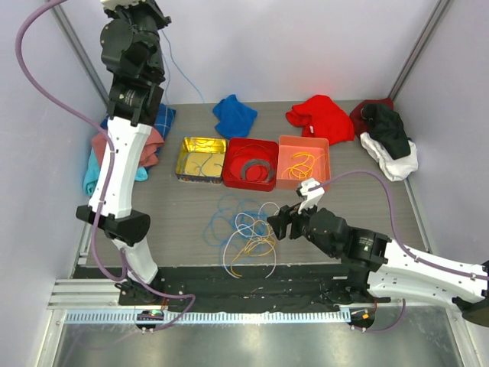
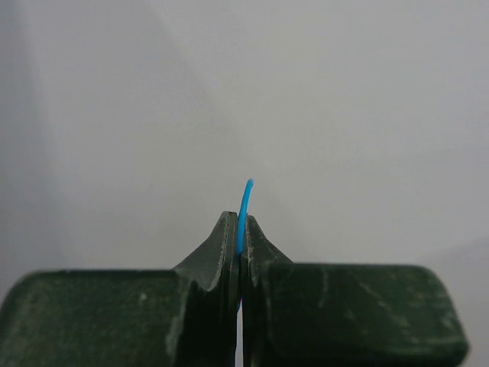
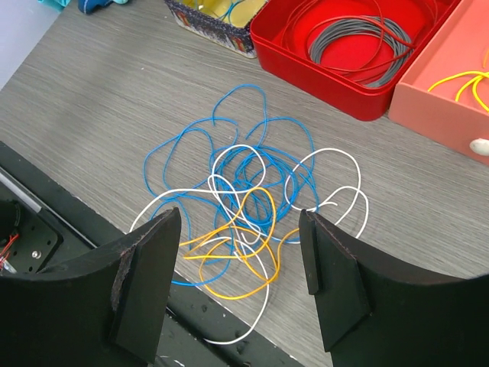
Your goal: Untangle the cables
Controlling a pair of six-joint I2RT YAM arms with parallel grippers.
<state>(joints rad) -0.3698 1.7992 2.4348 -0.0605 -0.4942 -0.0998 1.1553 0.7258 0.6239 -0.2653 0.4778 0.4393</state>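
A tangle of thin blue, white and orange cables [image 1: 248,233] lies on the grey table in front of the trays. In the right wrist view the tangle of cables [image 3: 244,195] sits just beyond the fingers. My right gripper [image 1: 280,224] [image 3: 239,222] hovers over its right side, open, with nothing between the fingers. My left gripper [image 2: 241,229] is raised high at the back left and is shut on one blue cable [image 2: 246,197]. That blue cable [image 1: 183,73] hangs down along the back wall.
Three containers stand in a row behind the tangle: a gold tin [image 1: 183,160] holding a blue wire, a red tray [image 1: 228,164] with a grey ring [image 3: 359,38], and a salmon tray [image 1: 304,140] with yellow wires. Cloths lie at the back: blue [image 1: 234,115], red [image 1: 321,116], black-and-white [image 1: 390,138].
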